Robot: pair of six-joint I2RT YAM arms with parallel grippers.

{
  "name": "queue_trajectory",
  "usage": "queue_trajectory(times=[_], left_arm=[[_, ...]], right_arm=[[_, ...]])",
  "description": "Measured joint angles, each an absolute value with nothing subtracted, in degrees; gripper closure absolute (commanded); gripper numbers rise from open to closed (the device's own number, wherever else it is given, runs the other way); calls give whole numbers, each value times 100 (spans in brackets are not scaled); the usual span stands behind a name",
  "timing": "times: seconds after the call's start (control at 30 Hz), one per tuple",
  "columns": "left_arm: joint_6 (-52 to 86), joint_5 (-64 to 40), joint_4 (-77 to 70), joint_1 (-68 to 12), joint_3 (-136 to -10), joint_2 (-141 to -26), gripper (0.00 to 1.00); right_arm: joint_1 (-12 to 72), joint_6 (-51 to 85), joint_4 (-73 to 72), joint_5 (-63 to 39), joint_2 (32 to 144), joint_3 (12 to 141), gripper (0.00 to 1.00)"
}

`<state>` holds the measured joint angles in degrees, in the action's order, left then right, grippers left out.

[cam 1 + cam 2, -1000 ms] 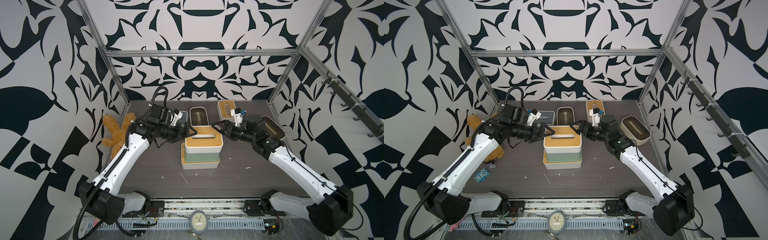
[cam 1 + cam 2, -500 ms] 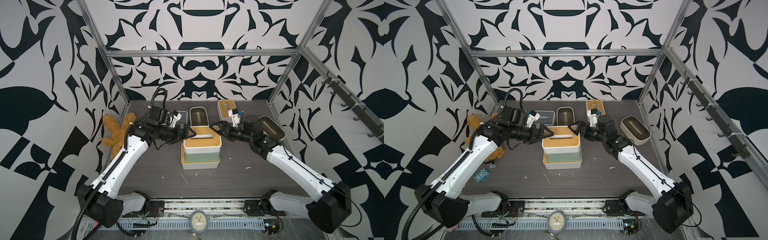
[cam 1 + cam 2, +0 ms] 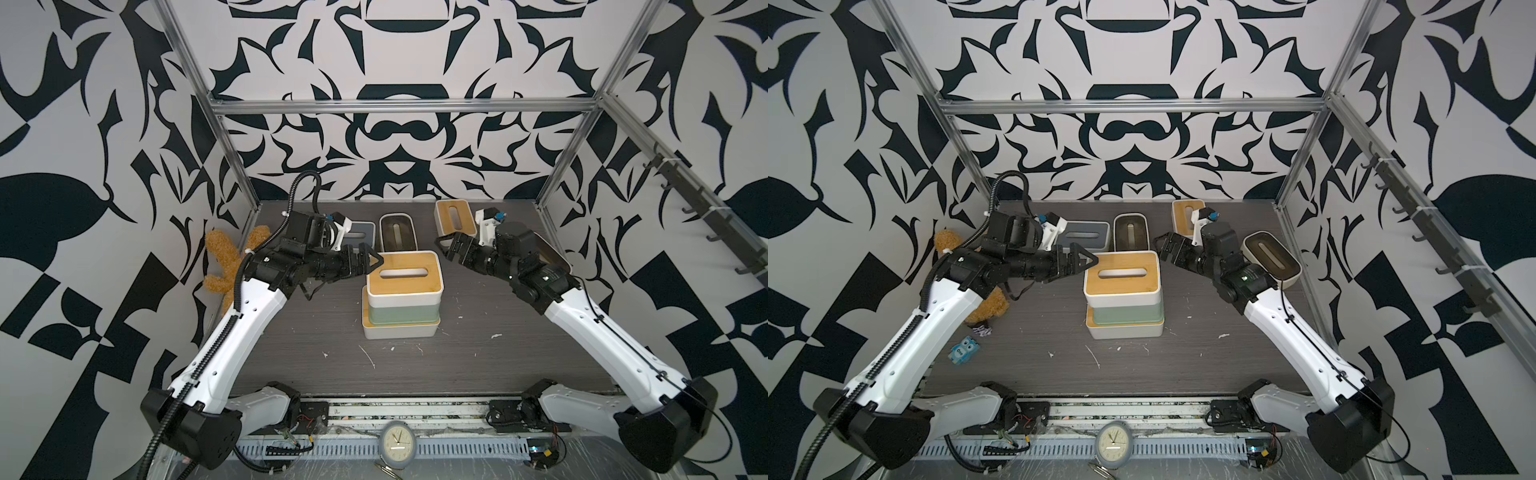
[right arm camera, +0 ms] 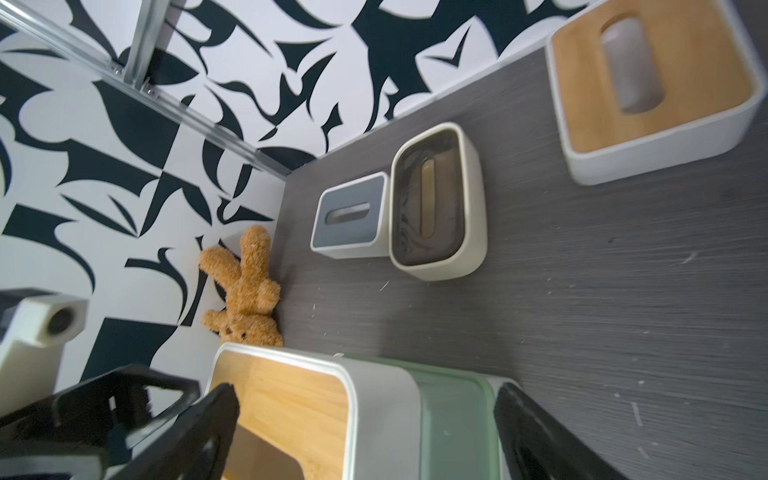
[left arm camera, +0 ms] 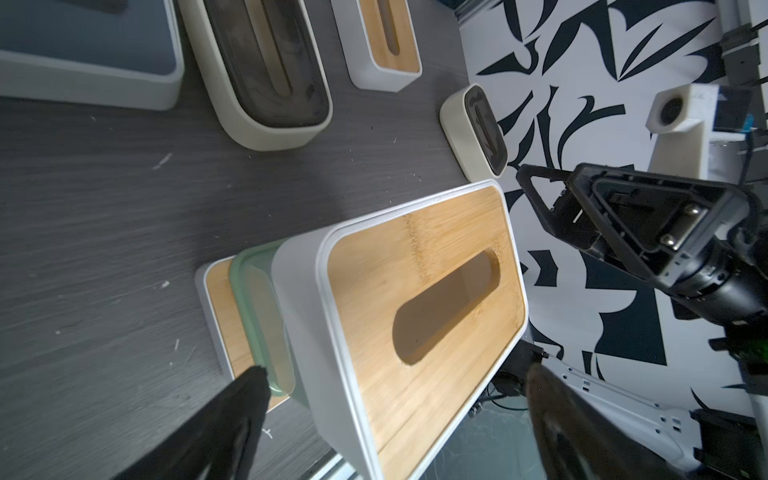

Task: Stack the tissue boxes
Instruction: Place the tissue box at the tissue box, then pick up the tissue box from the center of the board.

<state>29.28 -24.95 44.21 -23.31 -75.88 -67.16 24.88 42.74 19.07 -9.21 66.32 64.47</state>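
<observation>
Where left arm [image 3: 249,316] crosses, grey-lidded box [image 3: 362,231] half hidden

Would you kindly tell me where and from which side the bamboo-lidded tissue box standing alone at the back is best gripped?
Probably by its two long white walls, from above, with the right gripper spanning its short width. The bamboo-lidded box stands upright with straight walls and bare table along both long sides. That gripper is open and nearest.
</observation>
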Motion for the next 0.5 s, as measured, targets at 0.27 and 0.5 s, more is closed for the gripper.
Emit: queue_trajectory(times=[0.27, 0.5], left_arm=[[2832, -2115, 3258, -2294, -6818, -5586, 1], [2827, -1929, 2661, -2287, -6215, -5433, 1]], right_arm=[[1304, 4032, 2224, -714, 7277, 6888, 0], [1118, 3413, 2418, -792, 9463, 8331, 1]])
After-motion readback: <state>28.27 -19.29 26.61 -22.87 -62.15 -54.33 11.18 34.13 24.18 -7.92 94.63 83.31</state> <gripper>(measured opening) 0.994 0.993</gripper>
